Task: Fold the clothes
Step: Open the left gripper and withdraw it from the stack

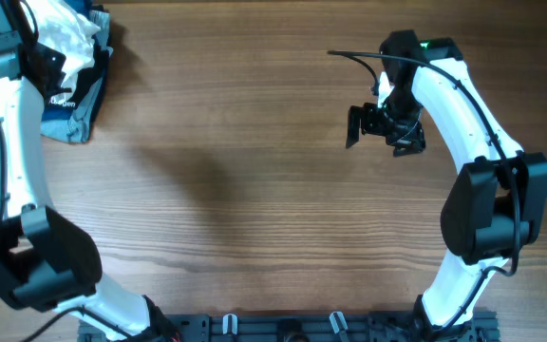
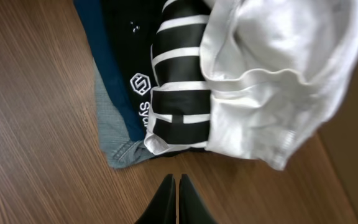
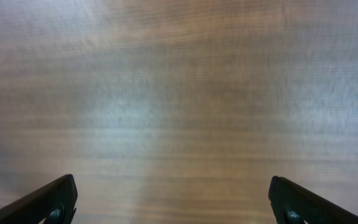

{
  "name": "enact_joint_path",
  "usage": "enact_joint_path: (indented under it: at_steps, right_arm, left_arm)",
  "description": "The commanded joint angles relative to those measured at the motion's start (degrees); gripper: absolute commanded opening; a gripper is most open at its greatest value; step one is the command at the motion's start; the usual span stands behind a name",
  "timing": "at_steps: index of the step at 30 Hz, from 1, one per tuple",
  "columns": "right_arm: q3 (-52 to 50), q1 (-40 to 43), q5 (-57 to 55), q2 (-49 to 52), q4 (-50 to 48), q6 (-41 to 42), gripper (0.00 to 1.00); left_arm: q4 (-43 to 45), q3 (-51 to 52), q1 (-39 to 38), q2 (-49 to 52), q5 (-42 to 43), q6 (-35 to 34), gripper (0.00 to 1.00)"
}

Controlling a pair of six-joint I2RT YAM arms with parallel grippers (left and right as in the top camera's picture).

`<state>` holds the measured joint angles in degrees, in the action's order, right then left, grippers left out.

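Along the near edge of the table (image 1: 254,190): arm bases only, no cloth.

Farther out, right of centre: right claw (image 3: 174,200), spread wide and gripping nothing, with only bare wood beneath. Well apart from the task's thing, with a wide stretch of the table between.

Far left corner: left claw (image 2: 176,198), pinched fully shut with tips together and nothing between them. Hangs just short of the pile's edge, with a strip of bare wood separating tips and cloth.

Straight ahead of those tips: first a blue-grey layer (image 2: 114,134) at the bottom, then the dark stack (image 2: 120,50) with its white logo.

Above and beyond that: the garment (image 2: 278,74), white and crumpled, heaped on the stack. Shows its stripes (image 2: 179,81) on the side toward the logo and spills a thick hem over the pile's edge toward the claw.

No clear long axis to read while it is bunched like this. In the overhead view, sits toward the far end of the pile, partly hidden by the left arm.

Judged from this: clearly a job for the left arm, the nearer by far. Needs the tips parted first, then a reach forward to the overhanging hem, taking care to catch white cloth alone and not the stack underneath. Probably a drag toward the open middle afterwards, within the right arm's reach.
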<state>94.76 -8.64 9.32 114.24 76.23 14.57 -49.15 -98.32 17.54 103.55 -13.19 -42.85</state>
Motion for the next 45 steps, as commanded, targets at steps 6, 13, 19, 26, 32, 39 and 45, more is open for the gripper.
enact_joint_path:
  at_steps: [6,13,19,26,32,39,45]
  right_arm:
    - [0.39,-0.17,-2.03,0.74,-2.91,-2.56,1.00]
    - [0.37,-0.17,-2.05,0.74,-4.13,-2.58,1.00]
    - [0.37,-0.17,-2.25,0.74,-5.88,-2.58,1.00]
    - [0.39,-0.17,-2.97,0.74,-6.82,-2.60,1.00]
    - [0.39,-0.13,-2.95,0.74,-6.82,-2.60,0.99]
    - [0.39,-0.13,-2.91,0.74,-6.64,-2.56,1.00]
    - [0.39,-0.13,-2.93,0.74,-6.38,-2.58,1.00]
  left_arm:
    - [-1.79,-0.37,-0.17,-12.26,0.76,0.63,0.04]
    - [-5.03,-0.37,-1.31,-17.75,0.79,0.66,0.04]
    - [-6.54,-0.37,-3.15,-22.69,0.76,0.68,0.04]
    - [-9.84,-0.37,-5.29,-28.52,0.76,0.68,0.04]
    - [-11.91,-0.37,-5.44,-32.44,0.76,0.68,0.04]
    - [-12.94,-0.37,-5.44,-36.52,0.76,1.84,0.04]
    - [-14.58,-0.37,-5.44,-40.02,0.76,2.19,0.04]
